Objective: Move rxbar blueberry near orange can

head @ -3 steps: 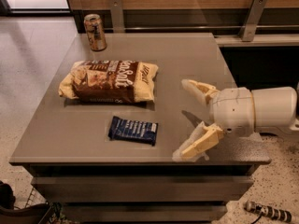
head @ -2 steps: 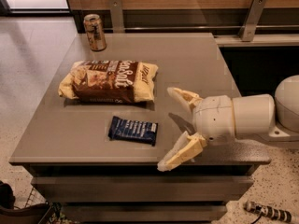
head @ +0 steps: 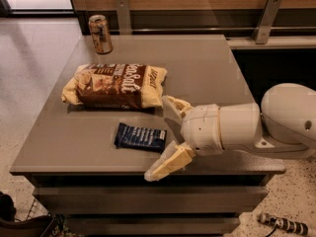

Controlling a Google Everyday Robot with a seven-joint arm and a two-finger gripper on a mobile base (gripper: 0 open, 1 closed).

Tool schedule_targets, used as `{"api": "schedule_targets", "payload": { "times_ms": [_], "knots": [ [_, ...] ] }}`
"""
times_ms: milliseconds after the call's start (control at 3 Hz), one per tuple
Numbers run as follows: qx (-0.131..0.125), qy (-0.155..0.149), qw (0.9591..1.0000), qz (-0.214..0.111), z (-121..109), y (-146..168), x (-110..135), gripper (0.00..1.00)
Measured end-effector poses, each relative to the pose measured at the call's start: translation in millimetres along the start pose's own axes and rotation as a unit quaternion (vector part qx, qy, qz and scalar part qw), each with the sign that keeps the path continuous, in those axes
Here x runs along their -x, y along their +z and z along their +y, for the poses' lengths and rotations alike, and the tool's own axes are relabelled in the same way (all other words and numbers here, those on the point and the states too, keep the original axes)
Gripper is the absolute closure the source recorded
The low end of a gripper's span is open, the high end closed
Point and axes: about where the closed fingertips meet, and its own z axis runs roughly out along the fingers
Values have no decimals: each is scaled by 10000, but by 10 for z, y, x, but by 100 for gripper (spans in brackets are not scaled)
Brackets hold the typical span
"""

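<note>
On the grey table (head: 207, 68), a brown-and-cream chip bag (head: 116, 85) lies across the middle; at the bar's right end the end effector (head: 158, 138) hangs with its two fingers spread wide, gripping nothing; the rxbar blueberry (head: 139, 137) lies flat near the front edge, just in front of the bag; the orange can (head: 100, 33) stands at the far left corner, well apart; grasp, carry and placement all appear left to do.
</note>
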Motion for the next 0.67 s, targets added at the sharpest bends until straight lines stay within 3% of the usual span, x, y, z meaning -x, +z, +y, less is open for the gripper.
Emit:
{"api": "schedule_targets", "payload": {
  "times_ms": [667],
  "knots": [
    [116, 354, 9992, 128, -75, 305, -163, 0]
  ]
}}
